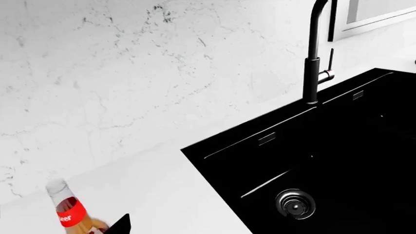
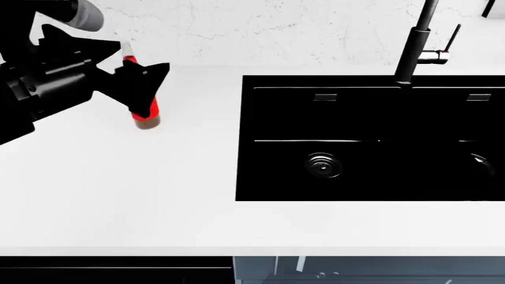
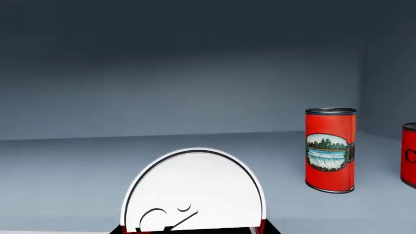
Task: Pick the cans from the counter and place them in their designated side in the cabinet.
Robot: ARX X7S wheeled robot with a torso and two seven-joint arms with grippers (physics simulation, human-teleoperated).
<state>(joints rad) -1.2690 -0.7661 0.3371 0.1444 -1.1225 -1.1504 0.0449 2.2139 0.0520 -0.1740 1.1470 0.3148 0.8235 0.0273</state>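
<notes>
In the right wrist view, a red can's silver lid with its pull tab (image 3: 195, 192) fills the low centre. My right gripper (image 3: 195, 231) is shut on the can, and only dark jaw edges show at its sides. It hangs over the grey-blue cabinet shelf (image 3: 78, 165). A tall red can with a waterfall picture (image 3: 330, 150) stands upright on that shelf, and another red can (image 3: 410, 154) is cut by the frame edge. My left gripper (image 2: 143, 57) hovers open above the white counter (image 2: 118, 195), with one finger (image 1: 120, 225) beside the brown bottle (image 1: 70, 210).
The black double sink (image 2: 371, 142) with its drain (image 2: 323, 165) is set in the counter. The black tap (image 2: 414, 44) rises behind it. A marble backsplash (image 1: 130, 73) runs along the back. The brown bottle (image 2: 146, 115) stands partly behind my left gripper.
</notes>
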